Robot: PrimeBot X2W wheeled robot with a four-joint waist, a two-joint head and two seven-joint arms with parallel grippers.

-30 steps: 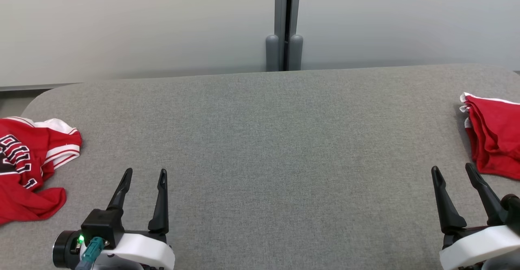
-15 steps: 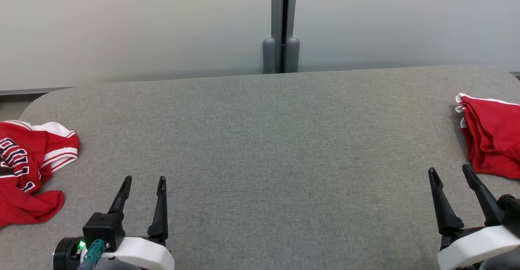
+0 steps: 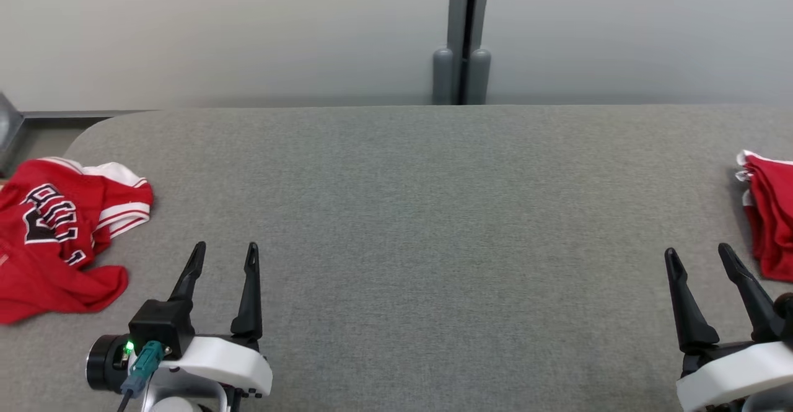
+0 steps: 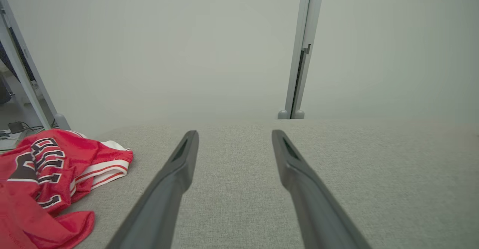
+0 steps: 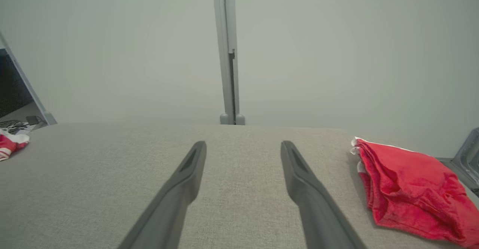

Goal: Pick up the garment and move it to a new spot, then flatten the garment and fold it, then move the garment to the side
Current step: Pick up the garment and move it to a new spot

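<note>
A crumpled red jersey (image 3: 59, 235) with white trim and dark lettering lies at the table's left end, also in the left wrist view (image 4: 48, 178). My left gripper (image 3: 224, 254) is open and empty just right of it, fingers apart over bare cloth (image 4: 234, 136). A folded red garment (image 3: 771, 217) rests at the right edge, seen plainly in the right wrist view (image 5: 411, 189). My right gripper (image 3: 699, 256) is open and empty just left of that folded piece (image 5: 243, 146).
The grey fabric table (image 3: 421, 214) spans the view, with rounded far corners. Behind it stands a pale partition wall with a grey post (image 3: 461, 34). A metal frame leg (image 4: 22, 76) and cables on the floor show past the left end.
The head camera has turned left, so the whole scene shifted right in view. Both grippers stay open and neither garment has moved on the table.
</note>
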